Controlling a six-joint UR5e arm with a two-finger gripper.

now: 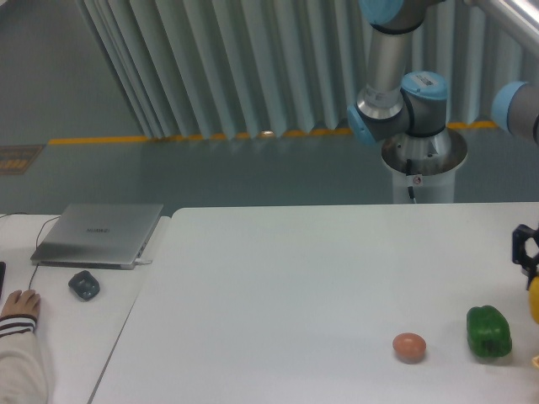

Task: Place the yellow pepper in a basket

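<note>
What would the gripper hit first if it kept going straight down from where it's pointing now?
Probably the white table: the gripper, mostly cut off at the right edge, points down with the yellow pepper. What lies below is out of frame.

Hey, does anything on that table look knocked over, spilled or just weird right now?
Nothing stands out. The green pepper and the egg-like ball sit apart on the table, nothing spilled. The gripper and yellow pepper are cut off at the right edge.

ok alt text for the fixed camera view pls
A robot arm reaches off the right edge of a white table, its gripper and the yellow pepper barely in frame. A green pepper and a brown egg sit nearby; a laptop lies far left.
</note>
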